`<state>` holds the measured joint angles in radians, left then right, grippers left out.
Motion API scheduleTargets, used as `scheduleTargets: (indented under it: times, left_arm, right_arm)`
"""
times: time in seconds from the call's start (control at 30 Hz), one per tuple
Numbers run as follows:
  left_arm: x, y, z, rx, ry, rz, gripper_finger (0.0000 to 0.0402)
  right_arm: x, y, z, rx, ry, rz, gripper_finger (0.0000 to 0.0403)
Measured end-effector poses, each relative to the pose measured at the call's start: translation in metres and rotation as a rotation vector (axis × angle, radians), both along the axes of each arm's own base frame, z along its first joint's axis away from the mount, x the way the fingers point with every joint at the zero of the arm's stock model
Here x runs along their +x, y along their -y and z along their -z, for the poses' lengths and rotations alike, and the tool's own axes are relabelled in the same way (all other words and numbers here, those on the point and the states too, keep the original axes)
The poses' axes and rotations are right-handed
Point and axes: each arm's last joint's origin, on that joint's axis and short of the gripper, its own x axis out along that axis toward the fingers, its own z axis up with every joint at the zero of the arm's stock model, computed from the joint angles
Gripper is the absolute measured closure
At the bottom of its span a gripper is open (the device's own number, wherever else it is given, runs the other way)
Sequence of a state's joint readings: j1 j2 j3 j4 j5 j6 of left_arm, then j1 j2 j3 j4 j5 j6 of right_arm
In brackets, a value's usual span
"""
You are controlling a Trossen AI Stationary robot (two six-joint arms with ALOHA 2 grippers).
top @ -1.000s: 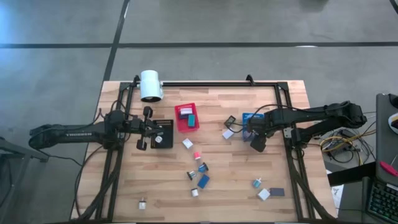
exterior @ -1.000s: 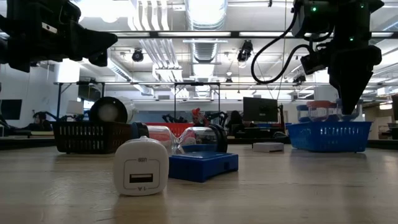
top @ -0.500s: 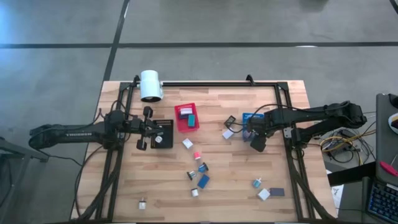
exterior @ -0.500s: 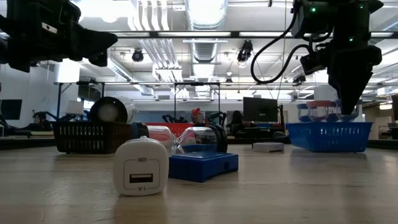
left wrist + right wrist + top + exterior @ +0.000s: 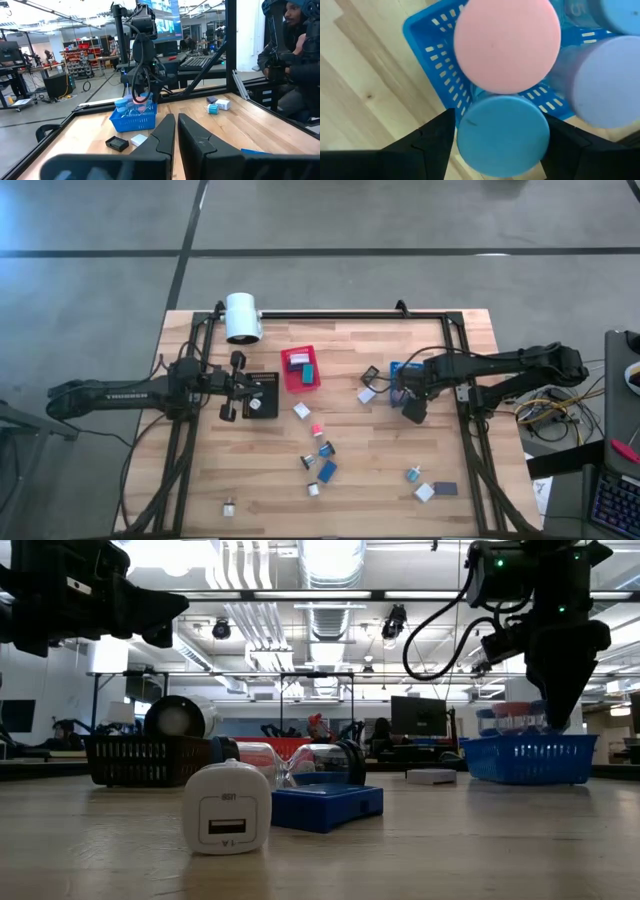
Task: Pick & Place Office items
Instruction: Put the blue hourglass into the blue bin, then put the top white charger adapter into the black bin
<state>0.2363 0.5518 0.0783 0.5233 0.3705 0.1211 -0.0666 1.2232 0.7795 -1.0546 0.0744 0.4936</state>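
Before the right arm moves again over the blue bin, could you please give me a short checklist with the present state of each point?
1. Right claw over the blue bin: ok.
2. Right claw fingers spread either side of the blue round lid: ok.
3. Lid released or still gripped: cannot tell.
4. Pink lid and purple lid crowd the blue one: not ok.
5. Left claw shut and empty, parked away from the bin: ok.
6. Loose items left on the table: not ok.
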Motion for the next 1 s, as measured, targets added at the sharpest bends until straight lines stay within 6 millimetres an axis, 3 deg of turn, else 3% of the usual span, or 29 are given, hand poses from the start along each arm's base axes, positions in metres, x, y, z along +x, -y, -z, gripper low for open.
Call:
scheduleTargets:
  times: [0.23,0.53,0.63,0.73,0.87,1.0]
  left_arm:
    - [0.000,0.000,0.000,0.000,0.000,-0.001,0.0377]
    - [0.000,0.000,0.000,0.000,0.000,-0.001,0.0378]
    - [0.000,0.000,0.000,-0.011,-0.001,-0.001,0.0376]
    - [0.000,0.000,0.000,-0.047,-0.006,-0.001,0.0378]
    - [0.000,0.000,0.000,-0.059,-0.008,-0.001,0.0379]
    - [0.000,0.000,0.000,-0.066,-0.009,-0.001,0.0380]
  right_arm:
    - [0.008,0.000,-0.020,-0.007,0.050,-0.037,0.0163]
    - [0.015,0.001,-0.085,-0.031,0.146,-0.058,0.0159]
    - [0.012,-0.004,-0.110,-0.124,0.245,-0.068,0.0166]
    - [0.005,-0.016,-0.135,-0.263,0.442,-0.136,0.0179]
    - [-0.009,-0.042,-0.162,-0.337,0.902,-0.332,0.0207]
    - [-0.031,-0.057,-0.160,-0.339,1.205,-0.444,0.0257]
